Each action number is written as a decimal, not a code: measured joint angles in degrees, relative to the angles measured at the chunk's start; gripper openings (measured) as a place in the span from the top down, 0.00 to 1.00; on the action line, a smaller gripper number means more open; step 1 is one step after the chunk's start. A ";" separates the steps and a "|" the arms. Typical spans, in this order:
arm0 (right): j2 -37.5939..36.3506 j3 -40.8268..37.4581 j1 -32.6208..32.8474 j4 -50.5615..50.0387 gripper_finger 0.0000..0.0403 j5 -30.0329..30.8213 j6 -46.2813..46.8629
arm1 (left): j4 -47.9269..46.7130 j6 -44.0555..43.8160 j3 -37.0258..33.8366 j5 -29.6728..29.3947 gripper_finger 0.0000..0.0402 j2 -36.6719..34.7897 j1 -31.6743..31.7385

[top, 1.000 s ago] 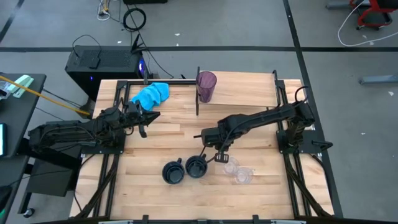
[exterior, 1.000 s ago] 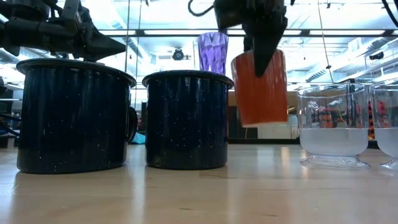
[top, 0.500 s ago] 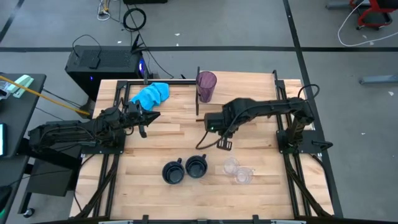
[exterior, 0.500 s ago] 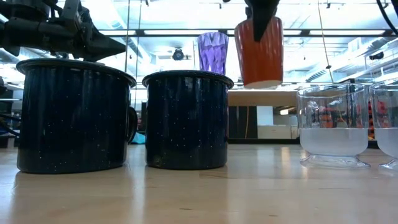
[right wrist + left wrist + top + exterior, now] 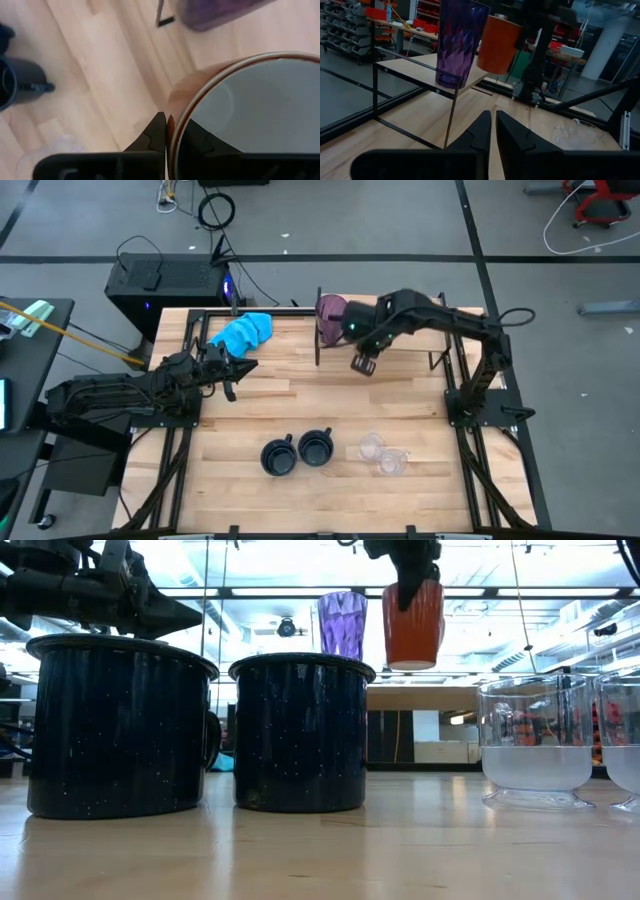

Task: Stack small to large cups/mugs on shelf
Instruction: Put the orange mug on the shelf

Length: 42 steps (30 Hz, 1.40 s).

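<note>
Orange ceramic mug with a white inside (image 5: 363,364) hangs from the right gripper (image 5: 358,357) in the high view, above the raised light-wood shelf with thin black uprights (image 5: 400,320), just beside the translucent purple faceted tumbler (image 5: 331,317) that stands at the shelf's left end. The left gripper (image 5: 238,370) waits over the left side of the light wood tabletop (image 5: 300,410), near a crumpled bright blue cloth (image 5: 244,331). Two dark navy handled mugs (image 5: 297,452) stand side by side near the front edge, and two small clear cups (image 5: 381,455) stand just beside them.

At table height, the orange mug (image 5: 413,625) is held in the air with its base clear of any surface, the right gripper's dark fingers (image 5: 410,580) clamped over its rim. The purple tumbler (image 5: 342,625) stands just beside it, farther back. The two navy speckled mugs (image 5: 200,725) fill the foreground, the clear cups (image 5: 560,740) off to one side.

From the left wrist, the left gripper (image 5: 493,131) has its fingers nearly together with only a thin gap and nothing between them. Beyond, the purple tumbler (image 5: 460,42) stands at the shelf's (image 5: 415,67) corner, and the orange mug (image 5: 498,44) hangs close beside it.

From the right wrist, the right gripper (image 5: 169,131) pinches the orange mug's (image 5: 240,110) wall, one finger outside and one inside the white interior.
</note>
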 joint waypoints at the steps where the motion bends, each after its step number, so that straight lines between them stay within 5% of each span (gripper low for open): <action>1: -0.10 0.00 -0.99 0.38 0.92 -0.10 -0.52 | -0.02 0.20 0.00 0.00 0.91 -0.01 0.00; 14: 0.60 -0.04 -8.48 5.66 0.92 -3.78 -6.77 | -0.02 1.05 0.00 0.00 0.93 -0.01 0.00; 42: 0.34 -3.89 -10.89 5.72 0.87 -3.29 -6.05 | -0.30 1.05 0.00 0.00 0.92 -0.01 -0.04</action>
